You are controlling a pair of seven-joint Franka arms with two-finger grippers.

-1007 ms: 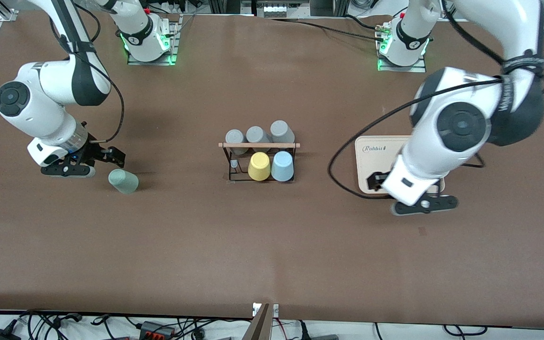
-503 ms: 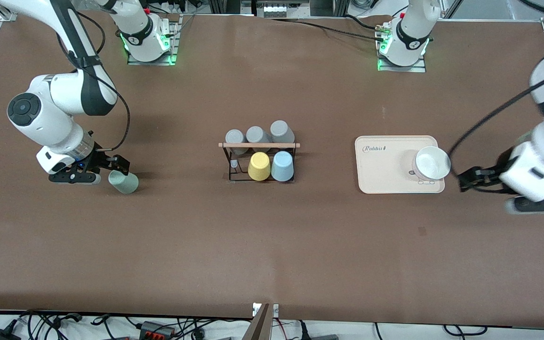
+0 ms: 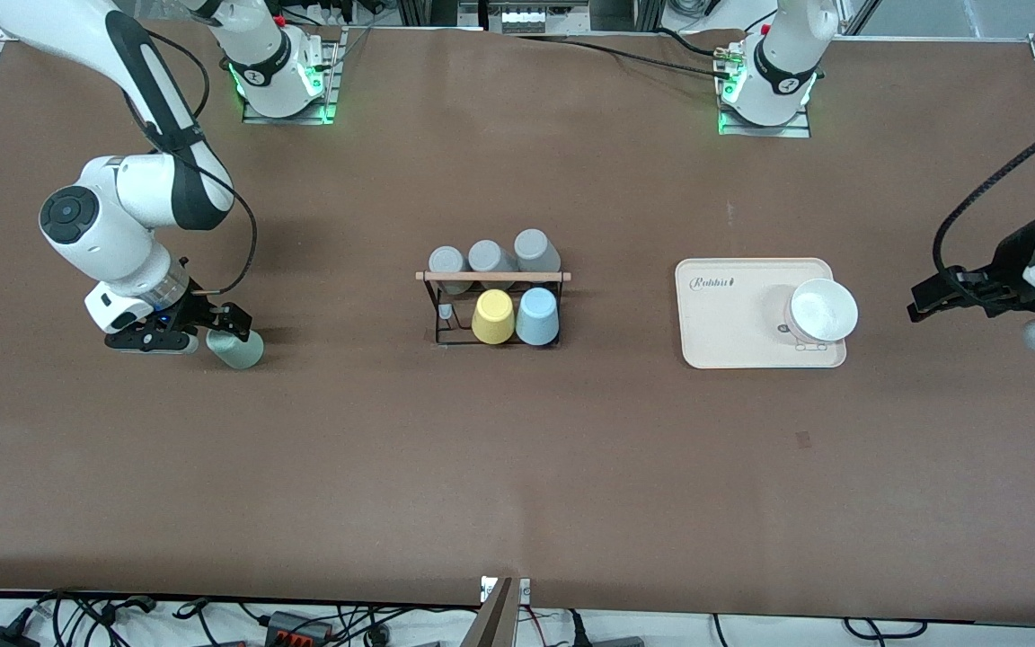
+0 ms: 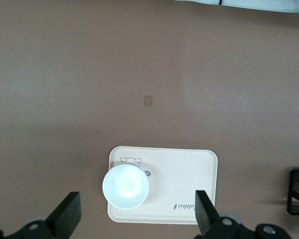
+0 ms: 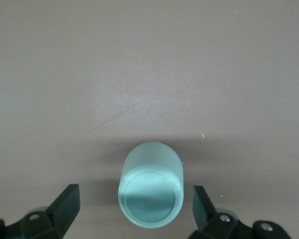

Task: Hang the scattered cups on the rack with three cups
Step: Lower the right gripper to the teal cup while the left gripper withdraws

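A matte brown table [image 3: 517,467] is seen, smooth and without pattern. At its middle a small rack [image 3: 493,305] of thin black wire is placed, with a light wooden rod [image 3: 493,276] across the top. Three grey cups [image 3: 491,258] are held upside down on the row toward the edge where the bases stand. On the row nearer to the front camera a yellow cup [image 3: 492,316] and a light blue cup [image 3: 537,316] are held, also upside down; both are plain, tapered and without handle.

The pale mint green cup [image 3: 235,348] is found on its side on the table, toward the right arm's end. In the right wrist view its flat round bottom [image 5: 151,200] is turned to the camera and its surface looks dull and smooth.

The right gripper [image 3: 199,328] is being lowered toward the table over this cup. Its black fingers [image 5: 65,204] are spread wide above the cup, and no touching is seen. The right arm is bent sharply down from its base.

Toward the left arm's end a cream rectangular tray [image 3: 724,314] with rounded corners is laid, and a white round bowl [image 3: 823,310] is standing on it. The left gripper [image 3: 949,296] is held over the table near the end edge, with its fingers [image 4: 67,214] wide apart and nothing between them; this arm is waiting.
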